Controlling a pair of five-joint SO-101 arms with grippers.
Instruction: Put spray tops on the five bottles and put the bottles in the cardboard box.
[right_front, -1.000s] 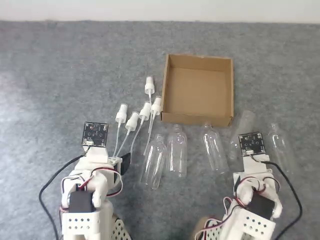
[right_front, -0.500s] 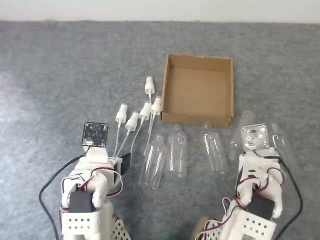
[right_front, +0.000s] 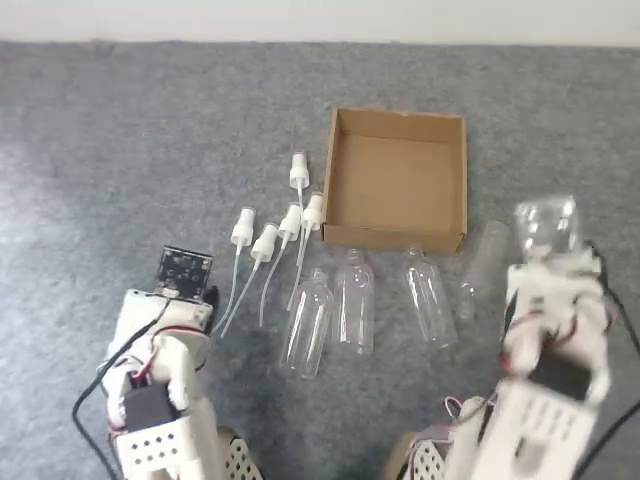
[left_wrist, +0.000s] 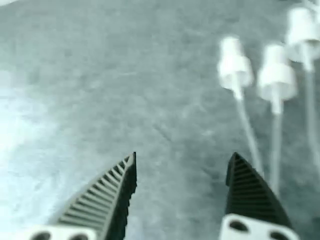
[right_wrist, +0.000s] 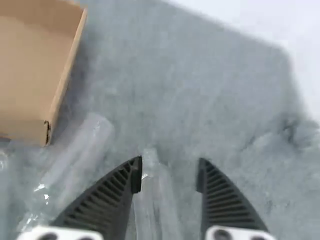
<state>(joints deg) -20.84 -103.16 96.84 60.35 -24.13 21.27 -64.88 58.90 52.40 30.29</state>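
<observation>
Five white spray tops (right_front: 266, 240) with long tubes lie on the grey carpet left of the open cardboard box (right_front: 395, 238). Three clear bottles (right_front: 354, 300) lie side by side in front of the box, and another clear bottle (right_front: 485, 258) lies at its right corner. My left gripper (left_wrist: 182, 160) is open above bare carpet, with three spray tops (left_wrist: 276, 75) just beyond its fingertips. My right gripper (right_wrist: 167, 175) is open over the rightmost bottle (right_wrist: 150, 200), whose neck shows between the fingers. The neighbouring bottle (right_wrist: 75, 155) and the box (right_wrist: 35, 65) lie beside it.
Grey carpet (right_front: 150, 130) spreads wide to the left of the box and behind it. The left arm (right_front: 160, 350) stands at the near left, the right arm (right_front: 555, 320) at the near right, covering the rightmost bottle from above. The box is empty.
The right arm has risen and swung forward and to the right, over the rightmost bottle. The left arm has turned slightly to the left. Bottles and spray tops have not moved.
</observation>
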